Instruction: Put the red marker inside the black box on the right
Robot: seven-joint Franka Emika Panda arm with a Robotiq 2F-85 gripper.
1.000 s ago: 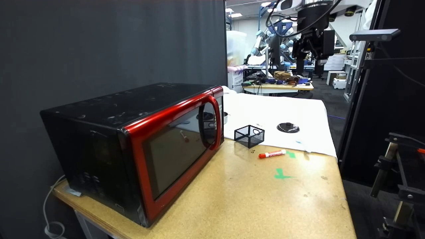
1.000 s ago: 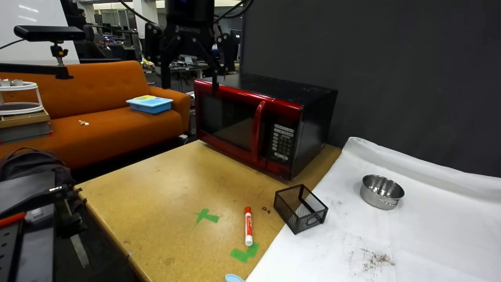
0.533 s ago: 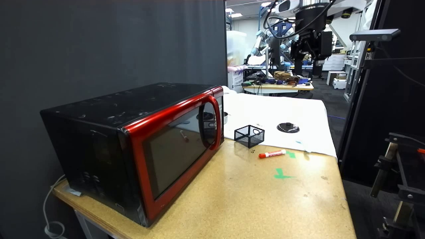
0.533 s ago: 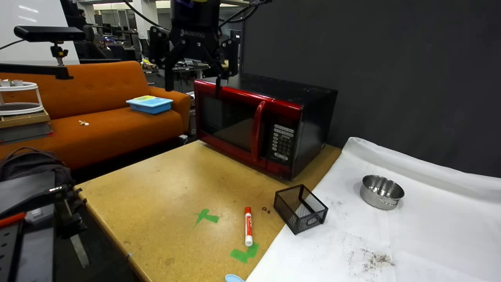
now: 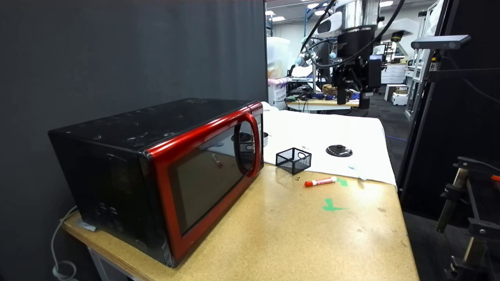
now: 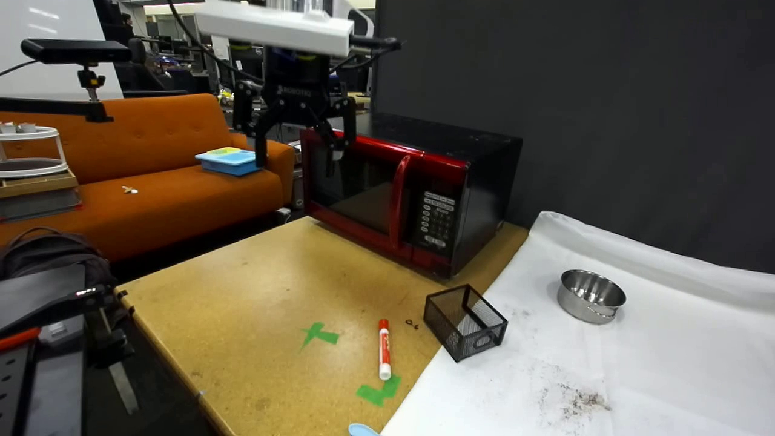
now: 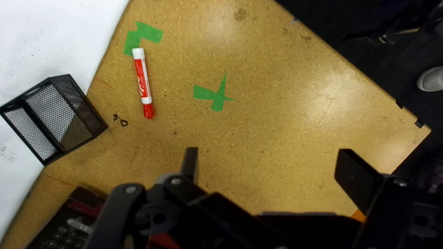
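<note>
The red marker [image 5: 320, 181] lies flat on the wooden table, with a red cap and white end. It also shows in an exterior view [image 6: 384, 350] and in the wrist view [image 7: 142, 81]. The black box [image 5: 300, 166], a small open wire-mesh container, stands beside it at the white sheet's edge. The box also shows in an exterior view [image 6: 466, 345] and at the left of the wrist view [image 7: 55, 117]. My gripper [image 6: 296, 162] is open and empty, high above the table. In the wrist view, the fingers [image 7: 266, 155] are wide apart, with marker and box up and left of them.
A large black-and-red microwave [image 6: 387, 194] stands on the table. A metal bowl [image 6: 590, 297] and a round black lid [image 5: 339, 150] rest on the white sheet [image 6: 666, 363]. Green tape [image 6: 319, 335] marks the table. A light blue object [image 6: 362, 430] shows at the lower edge.
The gripper has come lower in both exterior views and shifted somewhat left in one of them. It stays open. The marker and box have not moved.
</note>
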